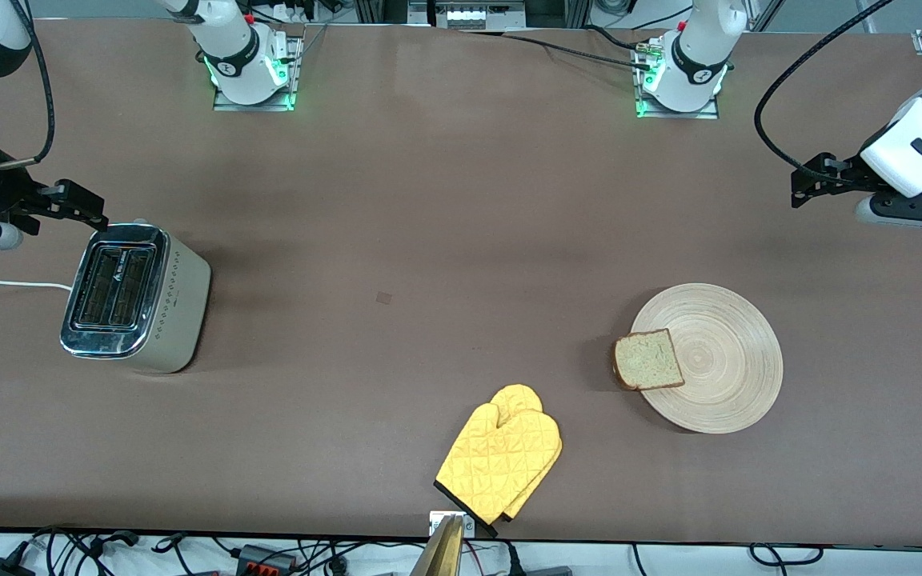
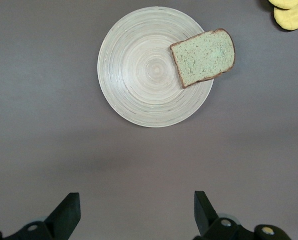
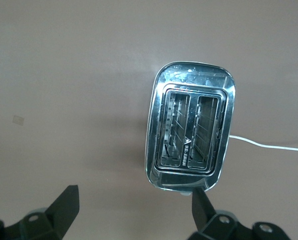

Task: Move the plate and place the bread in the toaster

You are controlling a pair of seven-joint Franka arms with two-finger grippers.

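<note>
Fingers (image 2: 69, 212) spread; bread (image 2: 204, 56) apart — on plate (image 2: 139, 75).

Count on the brown table (image 1: 461, 200): one plate (image 1: 729, 360), round, light wood. One bread (image 1: 648, 360) slice, lying partly on the plate's rim. One toaster (image 1: 137, 298), with two slots in its chrome top and one white cord (image 1: 5, 283). Two yellow oven mitts (image 1: 501, 452). Two arms in view, each with one gripper: one left gripper (image 1: 803, 190), one right gripper (image 1: 81, 210). Each gripper has two fingers (image 2: 66, 215), four fingers in total. Two arm bases (image 1: 253, 76) along the table edge.
</note>
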